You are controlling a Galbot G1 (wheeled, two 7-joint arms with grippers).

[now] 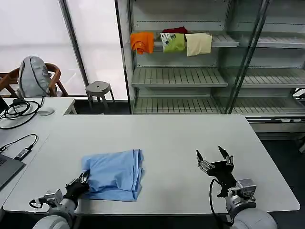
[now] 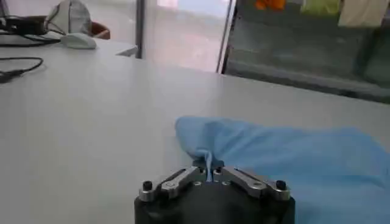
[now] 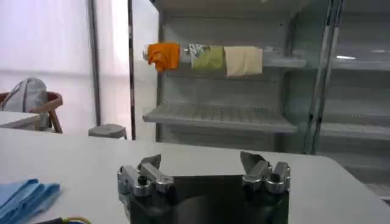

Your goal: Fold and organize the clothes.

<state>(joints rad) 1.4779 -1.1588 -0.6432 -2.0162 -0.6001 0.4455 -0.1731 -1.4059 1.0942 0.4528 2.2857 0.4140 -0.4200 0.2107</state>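
Left claw (image 1: 84, 180) pinching folded blue T-shirt (image 1: 115, 174), right claw (image 1: 214, 157) spread nearby

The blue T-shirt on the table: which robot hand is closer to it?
Left. The left gripper pinches the blue T-shirt at its corner; the right gripper hovers open, apart from it.
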